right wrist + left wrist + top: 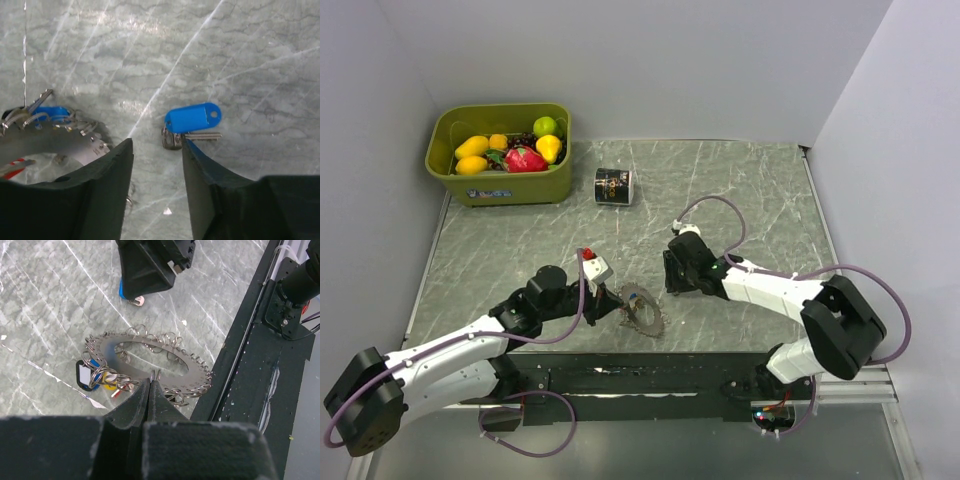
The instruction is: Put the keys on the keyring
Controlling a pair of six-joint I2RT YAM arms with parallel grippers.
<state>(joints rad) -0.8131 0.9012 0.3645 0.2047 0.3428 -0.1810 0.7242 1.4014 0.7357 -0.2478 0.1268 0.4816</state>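
Key [199, 136] dead ahead of my right end effector [156, 145]; the fingers stand wide apart with nothing between them but bare desk [770, 200]. It lies flat just beyond the fingertips, a touch off-centre toward the right-hand finger in my wrist view; its blue tag [193, 118] lies alongside on the far side, touching it. The long axis runs side to side across that view, so it falls in line with the way my fingers close rather than across it (awkward, I reckon: closing as I stand would catch it end to end); I judge a turn of the wrist is wanted, or a pinch on the tag's broad body instead. This arm is plainly the nearer one; the key sits almost under it.

Over on the other side, my left end effector [152, 376] has its fingers pressed together, tips on the near rim of the keyring [200, 381]; it looks to be pinching that rim, though the contact itself is too tight to see. The keyring lies near the front edge of the desk, fringed with small rings and a few coloured tags [85, 376]. From the key it lies to the left in my right wrist view, near but not touching.
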